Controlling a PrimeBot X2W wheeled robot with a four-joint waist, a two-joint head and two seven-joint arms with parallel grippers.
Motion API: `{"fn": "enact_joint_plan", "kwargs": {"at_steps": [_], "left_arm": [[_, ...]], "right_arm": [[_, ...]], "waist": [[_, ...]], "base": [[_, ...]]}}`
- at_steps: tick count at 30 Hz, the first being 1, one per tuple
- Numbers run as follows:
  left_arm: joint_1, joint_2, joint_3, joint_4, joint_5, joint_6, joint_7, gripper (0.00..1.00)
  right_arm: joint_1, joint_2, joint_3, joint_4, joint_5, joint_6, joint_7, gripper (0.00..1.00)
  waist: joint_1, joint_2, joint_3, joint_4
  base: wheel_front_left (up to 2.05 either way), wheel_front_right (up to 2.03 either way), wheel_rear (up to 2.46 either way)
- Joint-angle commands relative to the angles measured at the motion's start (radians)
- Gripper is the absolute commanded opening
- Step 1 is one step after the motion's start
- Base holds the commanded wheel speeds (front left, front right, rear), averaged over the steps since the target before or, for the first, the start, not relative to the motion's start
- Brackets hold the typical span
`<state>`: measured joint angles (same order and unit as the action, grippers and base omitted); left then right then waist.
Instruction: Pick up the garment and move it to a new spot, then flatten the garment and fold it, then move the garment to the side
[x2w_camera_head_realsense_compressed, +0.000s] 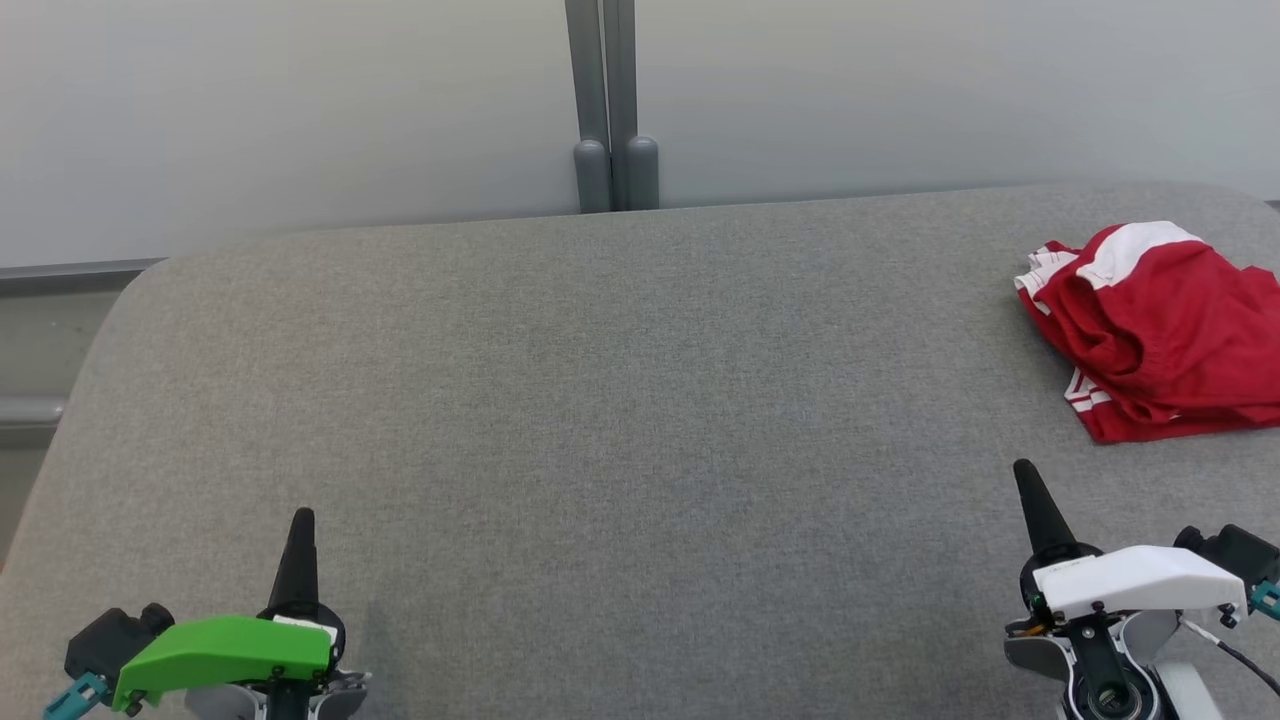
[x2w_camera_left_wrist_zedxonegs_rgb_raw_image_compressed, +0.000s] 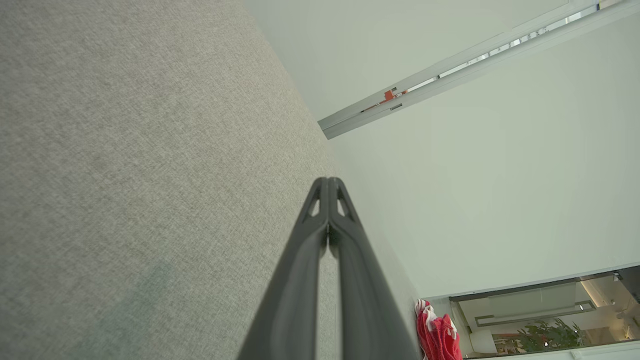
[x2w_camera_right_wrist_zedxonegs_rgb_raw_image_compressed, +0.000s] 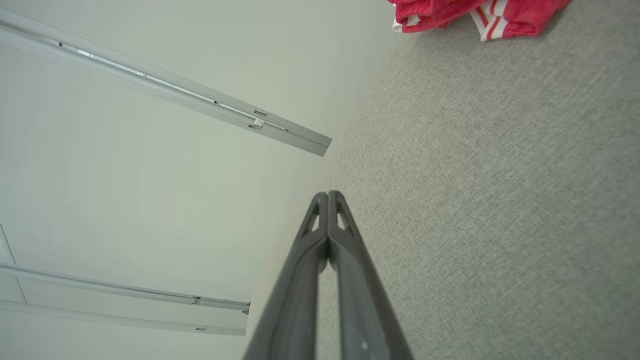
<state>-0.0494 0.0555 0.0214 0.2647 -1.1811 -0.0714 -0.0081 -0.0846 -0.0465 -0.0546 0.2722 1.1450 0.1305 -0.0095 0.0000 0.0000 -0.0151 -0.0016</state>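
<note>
While a pale wall (x2w_camera_head_realsense_compressed: 300, 100) closes off the background, a broad grey fabric-covered worktop (x2w_camera_head_realsense_compressed: 600, 400) with rounded far corners stretches before the robot. The red garment (x2w_camera_head_realsense_compressed: 1150, 330), trimmed with white bands and stripes, lies folded in a compact bundle at the worktop's far right, running off the right edge of the head view. It rests flat on the cloth surface, well apart from both arms.

The left gripper (x2w_camera_head_realsense_compressed: 302, 520), under a green cover (x2w_camera_head_realsense_compressed: 225, 650), sits at the lower left of the head view. The right gripper (x2w_camera_head_realsense_compressed: 1027, 478), under a white cover (x2w_camera_head_realsense_compressed: 1140, 580), sits at the lower right, the nearer of the two to the garment. Both point away from the robot, across the worktop.

In the left wrist view the left gripper (x2w_camera_left_wrist_zedxonegs_rgb_raw_image_compressed: 328, 182) shows its dark jaws clenched tip to tip with nothing between them, and the garment (x2w_camera_left_wrist_zedxonegs_rgb_raw_image_compressed: 440, 335) is a small red patch by the worktop's edge. The right wrist view shows the right gripper (x2w_camera_right_wrist_zedxonegs_rgb_raw_image_compressed: 328, 196) likewise pressed together and holding nothing, with the garment (x2w_camera_right_wrist_zedxonegs_rgb_raw_image_compressed: 450, 12) at the top edge of the frame. A narrow grey post (x2w_camera_head_realsense_compressed: 608, 100) splits the wall behind the worktop's far edge.
</note>
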Motion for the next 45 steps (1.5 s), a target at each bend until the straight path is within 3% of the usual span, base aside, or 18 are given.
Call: {"fn": "enact_joint_plan", "kwargs": {"at_steps": [1,45], "left_arm": [[-0.025,0.002,0.009,-0.011,-0.023,-0.009,0.008,0.0],[-0.058,-0.004,0.08,-0.02,-0.357,-0.053,0.102,0.0]], "right_arm": [[-0.02,-0.004,-0.006,-0.013,0.027,0.0,0.008,0.0],[-0.028,-0.005,-0.051,-0.028,0.385,0.001,0.105,0.0]], "waist": [[0.0,0.0,0.0,0.0],[0.0,0.0,0.014,0.001]], "base": [[0.0,0.0,0.0],[0.0,0.0,0.0]]}}
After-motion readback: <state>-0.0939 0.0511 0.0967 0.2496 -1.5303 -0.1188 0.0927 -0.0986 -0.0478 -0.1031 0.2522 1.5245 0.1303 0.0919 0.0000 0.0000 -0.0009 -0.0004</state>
